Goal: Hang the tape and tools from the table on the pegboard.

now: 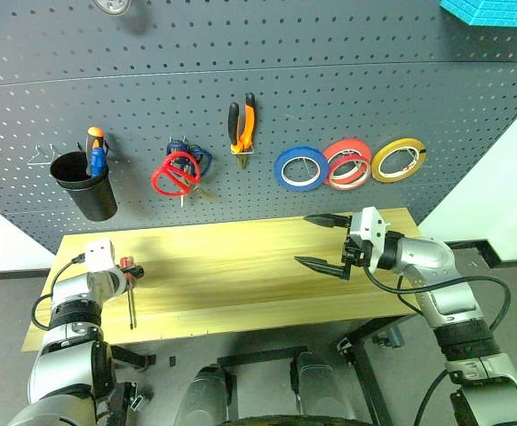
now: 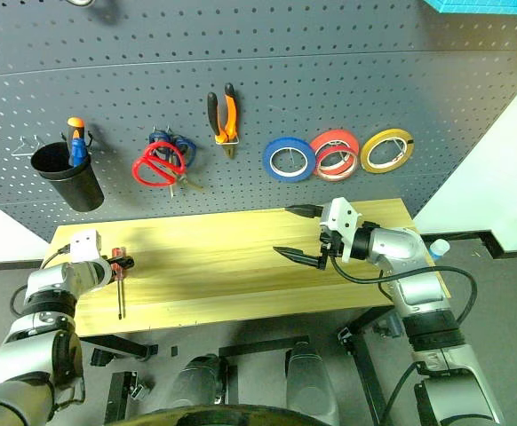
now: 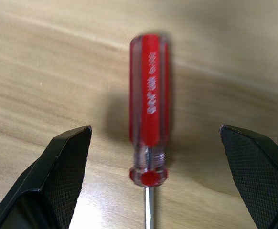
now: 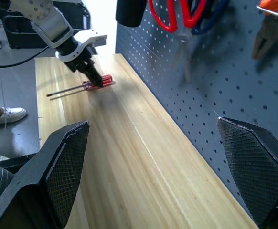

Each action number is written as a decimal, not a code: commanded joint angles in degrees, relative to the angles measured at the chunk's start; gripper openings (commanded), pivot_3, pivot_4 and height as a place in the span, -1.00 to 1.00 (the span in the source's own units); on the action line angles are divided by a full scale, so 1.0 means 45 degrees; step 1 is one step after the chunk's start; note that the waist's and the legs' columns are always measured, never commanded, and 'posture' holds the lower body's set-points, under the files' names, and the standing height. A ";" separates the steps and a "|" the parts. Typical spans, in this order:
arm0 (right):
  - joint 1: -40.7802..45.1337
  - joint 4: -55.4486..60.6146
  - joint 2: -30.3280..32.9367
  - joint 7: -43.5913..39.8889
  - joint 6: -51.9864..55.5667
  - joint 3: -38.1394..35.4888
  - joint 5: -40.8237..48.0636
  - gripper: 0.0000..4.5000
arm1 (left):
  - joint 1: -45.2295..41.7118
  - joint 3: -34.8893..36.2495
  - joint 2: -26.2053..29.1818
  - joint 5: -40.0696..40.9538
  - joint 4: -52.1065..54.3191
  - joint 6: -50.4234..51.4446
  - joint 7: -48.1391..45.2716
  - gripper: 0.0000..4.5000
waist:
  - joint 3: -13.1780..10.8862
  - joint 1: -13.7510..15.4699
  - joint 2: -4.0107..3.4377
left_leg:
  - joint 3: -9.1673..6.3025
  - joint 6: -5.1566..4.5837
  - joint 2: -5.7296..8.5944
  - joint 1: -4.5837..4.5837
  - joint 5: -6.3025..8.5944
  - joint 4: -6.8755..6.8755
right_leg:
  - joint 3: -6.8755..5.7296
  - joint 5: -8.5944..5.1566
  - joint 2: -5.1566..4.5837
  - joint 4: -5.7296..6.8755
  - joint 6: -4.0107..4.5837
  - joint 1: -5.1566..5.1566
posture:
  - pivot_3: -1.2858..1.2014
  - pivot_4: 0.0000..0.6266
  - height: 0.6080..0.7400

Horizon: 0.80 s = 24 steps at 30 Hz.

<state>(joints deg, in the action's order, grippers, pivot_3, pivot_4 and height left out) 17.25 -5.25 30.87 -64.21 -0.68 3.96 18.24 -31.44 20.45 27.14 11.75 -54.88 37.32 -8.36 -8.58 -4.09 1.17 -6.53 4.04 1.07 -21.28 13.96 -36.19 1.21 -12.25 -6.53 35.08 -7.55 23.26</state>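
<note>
The pegboard is a wide dark grey panel dotted with rows of small holes. On it hang a black cup, red-handled scissors over a blue-handled pair, pliers with orange and black grips, and a row of tape rings: blue, a thicker red roll with the thin red tape overlapping its front, and yellow. Below runs the table, a long slab of pale yellowish wood with visible grain. The right gripper hovers above the table's right part, its two black cross-hatched fingers spread wide with nothing between them. The left gripper stands over the table's left end, fingers wide apart on either side of the screwdriver, not touching it. The screwdriver lies flat on the wood, with a glossy red and clear plastic handle and a thin metal shaft.
</note>
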 commanded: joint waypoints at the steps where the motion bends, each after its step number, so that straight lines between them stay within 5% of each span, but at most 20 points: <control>1: -0.0055 0.0469 0.0208 0.0182 -0.0206 -0.0387 0.0054 1.00 | -0.0503 0.0131 0.0416 -0.0004 -0.1207 -0.0839 -0.0261 0.73 | 0.0000 -0.0002 0.0000 | 0.0000 0.0000 0.0000 -0.0001 0.0000 -0.0001 | 0.0000 0.0000 0.0000 0.0000 0.0000 0.0000 | -0.08 -0.69 1.00; 10: -0.0225 0.0515 0.0495 0.0238 -0.0188 -0.0491 0.0144 1.00 | -0.0704 0.0258 0.0811 0.0102 -0.2350 -0.1841 -0.0400 -0.65 | 0.0000 -0.0012 0.0000 | 0.0000 0.0001 0.0000 0.0000 0.0000 0.0003 | -0.0001 -0.0001 -0.0001 0.0000 -0.0003 0.0000 | -0.09 -0.68 1.00; 16: -0.0137 0.0533 0.0514 -0.0237 0.0152 -0.0569 0.0751 1.00 | 0.0404 0.0002 0.1042 0.0050 -0.0510 -0.1595 -0.0997 -0.70 | 0.0000 -0.0068 0.0000 | 0.0002 0.0001 -0.0001 0.0002 0.0000 0.0006 | 0.0000 -0.0001 -0.0001 0.0000 -0.0003 0.0001 | -0.08 -0.69 1.00; 24: 0.0137 0.1498 0.0512 -0.0961 0.1551 -0.0879 0.2367 1.00 | 0.6290 0.0867 0.0505 0.2167 0.9807 -0.3584 -0.4578 -0.70 | -0.0002 -0.0092 0.0001 | 0.0002 0.0004 -0.0007 -0.0010 0.0002 0.0018 | 0.0004 0.0010 -0.0009 -0.0001 0.0046 0.0021 | -0.06 -0.70 1.00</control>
<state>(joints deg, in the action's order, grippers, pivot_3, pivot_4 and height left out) 16.73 -1.87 32.82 -67.75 4.89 1.51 26.01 -5.72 22.22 29.61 17.60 -21.35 26.36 -23.71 -8.59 -4.50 1.17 -6.50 4.06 1.03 -21.36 13.97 -36.11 1.25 -12.27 -6.58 35.05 -7.20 23.41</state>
